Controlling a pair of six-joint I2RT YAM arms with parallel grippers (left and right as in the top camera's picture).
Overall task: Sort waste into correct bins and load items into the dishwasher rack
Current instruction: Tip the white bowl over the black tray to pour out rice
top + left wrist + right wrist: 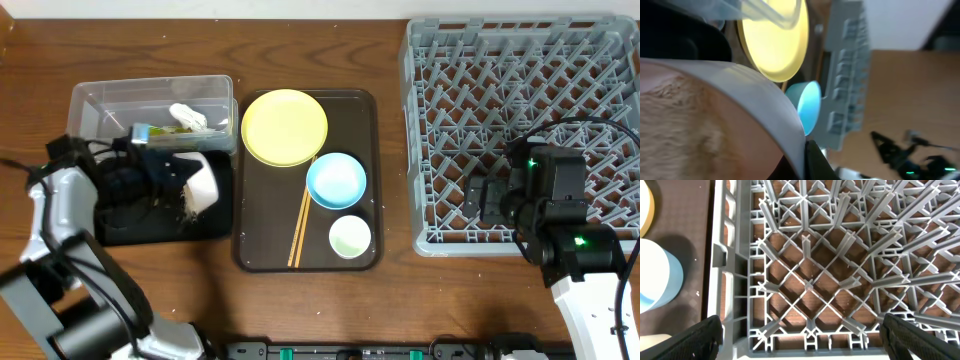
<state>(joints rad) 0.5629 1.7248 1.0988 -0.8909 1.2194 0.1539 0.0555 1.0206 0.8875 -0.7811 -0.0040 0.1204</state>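
- Pressed close to the left wrist lens is the white bowl [755, 95], tipped well over. Your left gripper [178, 180] is pinched shut on its rim.
- From overhead, you can see the bowl hangs over the right end of the black tray [120, 232], just near of the clear tub [100, 100]. A few pale specks under it are probably rice grains [185, 212].
- Treat the bowl as rigid, smooth and fairly light. A pinch at one spot on the rim lets it swing or slide out, so carry it slowly and keep the rim grip deep. It would likely chip if dropped on the pegs.
- Your right gripper [805, 345] hangs with its jaws spread wide and nothing between them, over the near left corner of the dishwasher rack [430, 60].
- On the brown serving tray [370, 120], between bins and rack, you have the yellow plate [285, 127], blue bowl [336, 180], green cup [350, 236] and chopsticks [300, 225].
- Expect the plate to lie too flat for a top pinch, so take its edge. The chopsticks look thin and apt to roll, so close across both together.
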